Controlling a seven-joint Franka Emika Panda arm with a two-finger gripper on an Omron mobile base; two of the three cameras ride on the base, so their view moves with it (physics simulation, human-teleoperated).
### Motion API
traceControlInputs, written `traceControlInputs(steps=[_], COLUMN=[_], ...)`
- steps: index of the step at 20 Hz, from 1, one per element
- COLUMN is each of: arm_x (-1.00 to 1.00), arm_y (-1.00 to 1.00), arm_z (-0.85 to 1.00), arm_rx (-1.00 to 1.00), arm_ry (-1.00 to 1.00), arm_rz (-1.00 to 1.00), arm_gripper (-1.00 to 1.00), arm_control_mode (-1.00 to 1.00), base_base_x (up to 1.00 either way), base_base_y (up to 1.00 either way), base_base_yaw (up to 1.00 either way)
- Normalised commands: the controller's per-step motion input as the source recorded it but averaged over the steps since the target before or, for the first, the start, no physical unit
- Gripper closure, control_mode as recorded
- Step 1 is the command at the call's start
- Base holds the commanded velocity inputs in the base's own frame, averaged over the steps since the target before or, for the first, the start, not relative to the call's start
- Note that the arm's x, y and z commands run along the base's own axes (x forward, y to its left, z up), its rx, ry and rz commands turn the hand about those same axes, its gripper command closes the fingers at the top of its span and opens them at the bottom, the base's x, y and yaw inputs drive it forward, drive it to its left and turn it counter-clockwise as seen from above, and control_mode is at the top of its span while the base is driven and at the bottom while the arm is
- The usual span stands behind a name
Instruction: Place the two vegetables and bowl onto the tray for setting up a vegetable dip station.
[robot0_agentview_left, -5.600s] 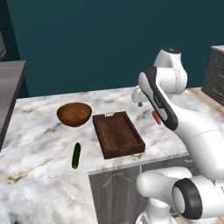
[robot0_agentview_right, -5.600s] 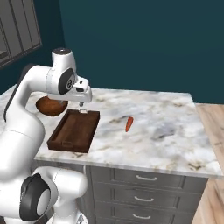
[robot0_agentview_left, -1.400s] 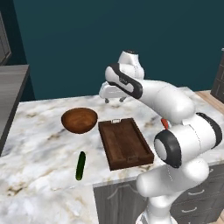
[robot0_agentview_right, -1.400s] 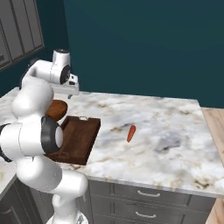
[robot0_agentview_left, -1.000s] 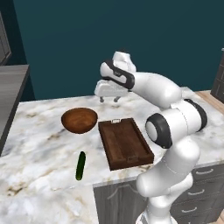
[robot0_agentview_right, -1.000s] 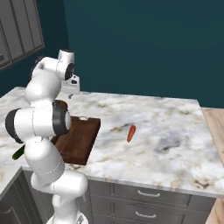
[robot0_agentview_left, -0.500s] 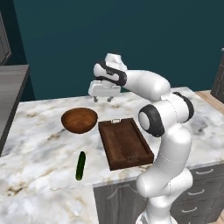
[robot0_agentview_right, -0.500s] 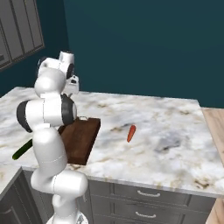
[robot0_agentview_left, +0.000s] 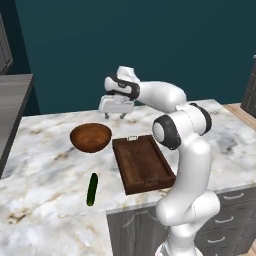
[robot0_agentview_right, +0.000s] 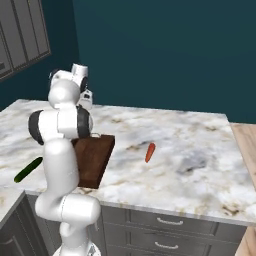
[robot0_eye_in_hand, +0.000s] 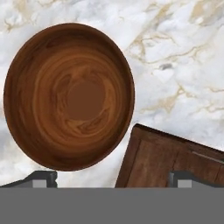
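Note:
The round brown wooden bowl (robot0_agentview_left: 90, 137) (robot0_eye_in_hand: 68, 96) sits empty on the marble counter, left of the dark wooden tray (robot0_agentview_left: 142, 162) (robot0_agentview_right: 97, 155) (robot0_eye_in_hand: 170, 162). My gripper (robot0_agentview_left: 114, 116) (robot0_agentview_right: 87, 106) (robot0_eye_in_hand: 113, 178) hovers open above the counter, just behind the gap between the bowl and the tray's far end, holding nothing. The green cucumber (robot0_agentview_left: 92, 189) (robot0_agentview_right: 28, 170) lies near the counter's front edge, in front of the bowl. On the marble to the right of the tray lies the red-orange carrot stick (robot0_agentview_right: 149, 152). The tray is empty.
The marble counter (robot0_agentview_left: 45, 170) (robot0_agentview_right: 190, 150) stretches wide to the right of the tray. A dark teal wall rises behind it. Grey cabinets (robot0_agentview_right: 25, 35) hang at the far left, and drawers (robot0_agentview_right: 165, 235) sit under the counter front.
The arm has swung left, carrying the open gripper from above the tray's far end toward the bowl. Bowl, tray and vegetables have not moved.

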Motion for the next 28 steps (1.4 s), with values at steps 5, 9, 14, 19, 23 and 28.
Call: traceControlInputs(steps=[5,9,14,19,23,28], arm_x=[0.31,0.29,0.24,0.17,0.14,0.13], arm_y=[0.10,0.18,0.13,0.11,0.10,0.10], arm_z=[-0.30,-0.29,-0.26,-0.26,-0.23,-0.25], arm_rx=[0.00,0.00,0.00,0.00,0.00,0.00], arm_ry=[0.00,0.00,0.00,0.00,0.00,0.00], arm_rz=[-0.01,-0.02,-0.02,-0.02,-0.01,-0.01], arm_gripper=[-1.00,-1.00,-1.00,-1.00,-1.00,-1.00], arm_control_mode=[-1.00,-1.00,-1.00,-1.00,-1.00,-1.00], base_base_x=[0.00,0.00,0.00,0.00,0.00,0.00], base_base_y=[0.00,0.00,0.00,0.00,0.00,0.00], base_base_yaw=[0.00,0.00,0.00,0.00,0.00,0.00])
